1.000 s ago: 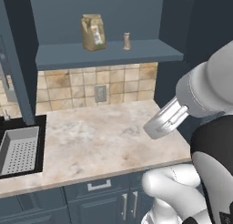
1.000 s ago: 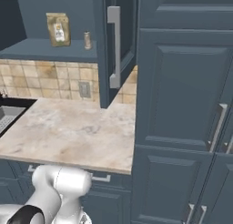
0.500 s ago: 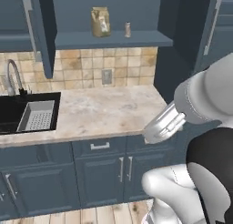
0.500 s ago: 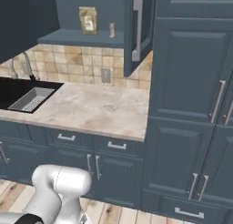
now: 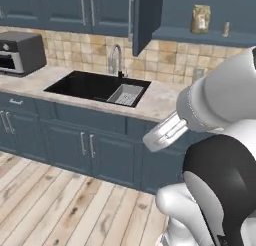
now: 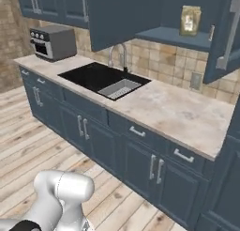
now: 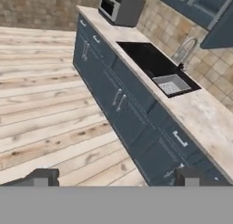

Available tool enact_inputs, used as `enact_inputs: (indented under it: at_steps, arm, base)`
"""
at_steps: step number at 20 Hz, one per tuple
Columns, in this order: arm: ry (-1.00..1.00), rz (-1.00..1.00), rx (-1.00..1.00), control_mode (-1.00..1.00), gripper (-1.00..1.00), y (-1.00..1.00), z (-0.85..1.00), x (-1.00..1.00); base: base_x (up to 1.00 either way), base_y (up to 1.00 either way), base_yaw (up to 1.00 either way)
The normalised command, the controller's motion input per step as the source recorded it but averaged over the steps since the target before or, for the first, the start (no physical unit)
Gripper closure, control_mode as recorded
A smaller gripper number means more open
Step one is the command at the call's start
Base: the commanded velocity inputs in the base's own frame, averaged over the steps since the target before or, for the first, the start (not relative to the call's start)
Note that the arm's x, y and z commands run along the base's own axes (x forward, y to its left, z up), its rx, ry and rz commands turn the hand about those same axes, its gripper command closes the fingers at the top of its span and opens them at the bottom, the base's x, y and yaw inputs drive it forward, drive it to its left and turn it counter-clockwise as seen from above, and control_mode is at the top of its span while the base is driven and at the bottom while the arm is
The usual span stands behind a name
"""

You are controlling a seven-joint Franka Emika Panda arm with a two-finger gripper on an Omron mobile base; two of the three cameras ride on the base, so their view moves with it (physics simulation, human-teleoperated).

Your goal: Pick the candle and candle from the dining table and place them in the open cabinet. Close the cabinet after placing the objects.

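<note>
Up at about one o'clock from the spread, empty fingers (image 7: 45, 176), the open cabinet (image 6: 187, 37) holds one small candle (image 6: 211, 33) beside a paper bag (image 6: 190, 20).

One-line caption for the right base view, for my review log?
Open cabinet holding a paper bag above the marble counter and black sink.

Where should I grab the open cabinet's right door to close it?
Likely the long vertical bar handle on the door, mid-length. Come at its outer face with fingers spread sideways: the bar stands upright, off the panel.
</note>
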Motion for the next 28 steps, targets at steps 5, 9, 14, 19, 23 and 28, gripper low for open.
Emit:
enact_inputs:
  at_steps: [5, 9, 14, 19, 23, 28]
  arm:
    - [0.00, 0.00, 0.00, 1.00, -1.00, 0.00, 0.00, 0.00]
    - [0.00, 0.00, 0.00, 1.00, -1.00, 0.00, 0.00, 0.00]
    - [0.00, 0.00, 0.00, 1.00, -1.00, 0.00, 0.00, 0.00]
    - [0.00, 0.00, 0.00, 1.00, -1.00, 0.00, 0.00, 0.00]
    - [0.00, 0.00, 0.00, 1.00, -1.00, 0.00, 0.00, 0.00]
    - [0.00, 0.00, 0.00, 1.00, -1.00, 0.00, 0.00, 0.00]
  base:
    - [-0.40, -0.13, 0.92]
    - [-0.36, -0.03, 0.95]
    - [-0.37, 0.00, 0.95]
    - [0.07, -0.03, 0.43]
    - [0.90, 0.03, 0.00]
    - [1.00, 0.05, 0.00]
